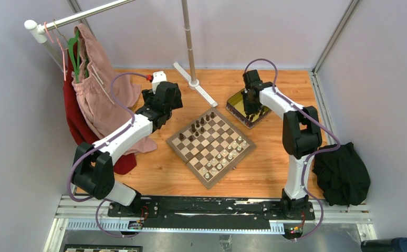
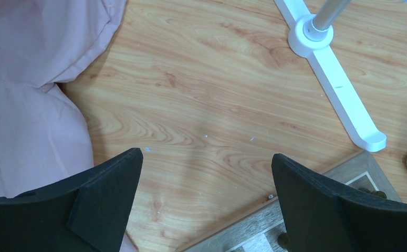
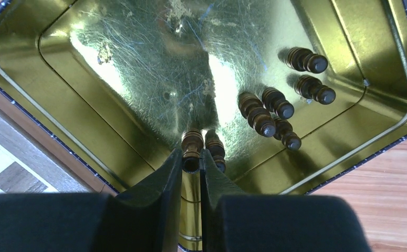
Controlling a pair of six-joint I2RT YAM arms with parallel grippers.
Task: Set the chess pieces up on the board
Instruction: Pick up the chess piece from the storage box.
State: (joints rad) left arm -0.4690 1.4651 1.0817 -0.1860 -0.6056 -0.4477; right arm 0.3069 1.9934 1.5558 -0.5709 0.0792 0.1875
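Lift straight up out of the gold tin, keeping the right gripper nipped nearly closed on the dark chessman caught between its tips. Mind the second chessman lying just beside it, perhaps touching; probably easy to drag along. Clear the rim before swinging toward the chessboard, set cornerwise mid-tabletop, just beside the tin. Aim for a free square on the far-left side, among the other dark pieces; pale pieces along the near-right side. Lower upright, then release. Leave the left gripper alone: spread wide, holding nothing, hovering off the board's far-left edge. Underneath, pale wood-grain tabletop; white rack foot toward the far edge, pink garment at the left edge, black cloth at the right edge; plain pale walls all round.
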